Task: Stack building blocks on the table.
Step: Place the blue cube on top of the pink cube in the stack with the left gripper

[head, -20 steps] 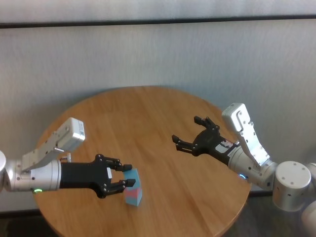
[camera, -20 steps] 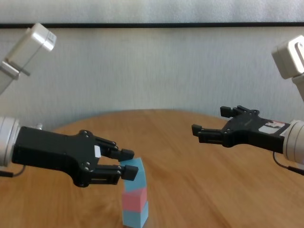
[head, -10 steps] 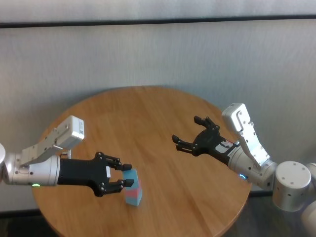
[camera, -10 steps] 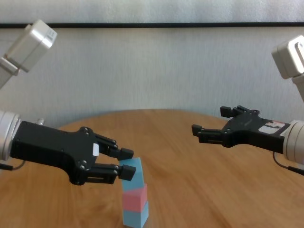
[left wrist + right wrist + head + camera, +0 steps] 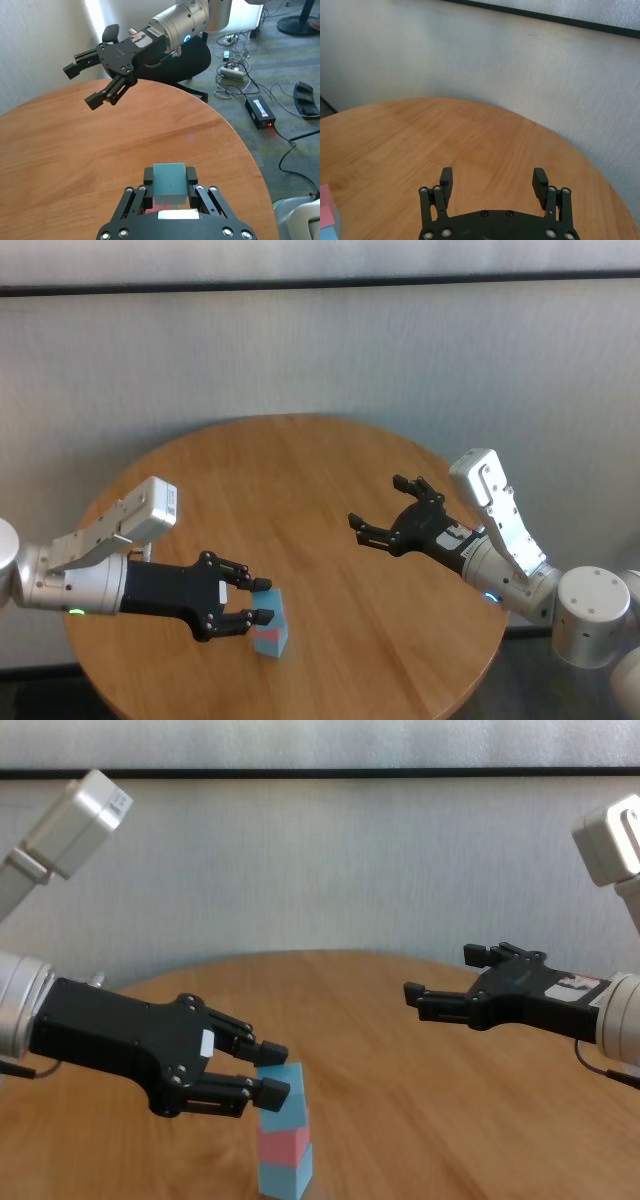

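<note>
A light blue block (image 5: 289, 1086) sits atop a pink block (image 5: 284, 1145), which rests on another light blue block (image 5: 286, 1178), near the front left of the round wooden table (image 5: 300, 470). My left gripper (image 5: 275, 1072) is shut on the top block (image 5: 169, 180), one finger (image 5: 148, 178) on each side. The top block looks slightly tilted where it meets the pink one. In the head view the stack (image 5: 270, 636) shows just past the left gripper (image 5: 258, 600). Above the table's right half my right gripper (image 5: 375, 502) hovers open and holds nothing (image 5: 493, 181).
Bare wood (image 5: 420, 1120) stretches between the stack and the right gripper. A grey wall runs behind the table. Off the table's far side, the left wrist view shows a black office chair (image 5: 170, 65) and floor cables (image 5: 260, 110).
My left gripper has come down a little with the top light blue block, bringing it closer onto the pink one. The right arm has not moved.
</note>
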Motion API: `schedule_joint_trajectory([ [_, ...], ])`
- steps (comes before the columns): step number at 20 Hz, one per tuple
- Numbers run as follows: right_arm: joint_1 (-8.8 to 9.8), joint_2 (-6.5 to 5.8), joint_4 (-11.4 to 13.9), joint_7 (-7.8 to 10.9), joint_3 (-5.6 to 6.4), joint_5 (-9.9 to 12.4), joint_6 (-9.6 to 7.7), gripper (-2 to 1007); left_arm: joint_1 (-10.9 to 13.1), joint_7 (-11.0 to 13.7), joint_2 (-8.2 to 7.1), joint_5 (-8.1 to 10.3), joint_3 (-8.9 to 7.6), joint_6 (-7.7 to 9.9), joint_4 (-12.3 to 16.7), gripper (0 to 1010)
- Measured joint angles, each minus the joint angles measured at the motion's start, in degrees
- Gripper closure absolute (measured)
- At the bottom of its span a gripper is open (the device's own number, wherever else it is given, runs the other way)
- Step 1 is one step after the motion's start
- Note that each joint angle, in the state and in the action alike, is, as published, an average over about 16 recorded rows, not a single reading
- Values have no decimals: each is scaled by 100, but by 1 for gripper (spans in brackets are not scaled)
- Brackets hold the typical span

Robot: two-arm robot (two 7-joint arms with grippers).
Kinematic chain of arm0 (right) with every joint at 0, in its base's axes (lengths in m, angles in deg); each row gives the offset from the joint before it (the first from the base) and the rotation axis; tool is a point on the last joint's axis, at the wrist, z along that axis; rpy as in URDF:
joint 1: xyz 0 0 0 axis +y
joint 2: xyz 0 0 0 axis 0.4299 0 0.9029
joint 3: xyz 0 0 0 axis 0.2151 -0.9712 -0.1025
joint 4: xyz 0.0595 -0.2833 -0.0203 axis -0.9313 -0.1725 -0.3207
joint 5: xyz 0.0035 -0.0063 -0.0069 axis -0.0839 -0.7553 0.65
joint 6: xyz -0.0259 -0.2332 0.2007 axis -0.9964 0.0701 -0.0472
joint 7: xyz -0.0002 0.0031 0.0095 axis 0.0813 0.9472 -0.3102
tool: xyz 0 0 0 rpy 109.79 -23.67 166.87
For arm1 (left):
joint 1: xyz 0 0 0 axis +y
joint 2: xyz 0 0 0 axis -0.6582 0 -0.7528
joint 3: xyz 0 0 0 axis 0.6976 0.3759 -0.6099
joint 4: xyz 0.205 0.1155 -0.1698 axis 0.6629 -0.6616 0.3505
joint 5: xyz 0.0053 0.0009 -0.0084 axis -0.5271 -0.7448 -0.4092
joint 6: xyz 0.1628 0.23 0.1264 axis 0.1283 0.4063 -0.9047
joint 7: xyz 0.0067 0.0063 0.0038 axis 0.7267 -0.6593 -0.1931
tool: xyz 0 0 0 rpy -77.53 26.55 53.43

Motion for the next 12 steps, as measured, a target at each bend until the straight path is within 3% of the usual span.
schedule_joint_trajectory([
  [12, 0, 0, 0, 0, 0, 0, 0, 0, -381, 229, 69, 8, 267, -246, -482, 622],
])
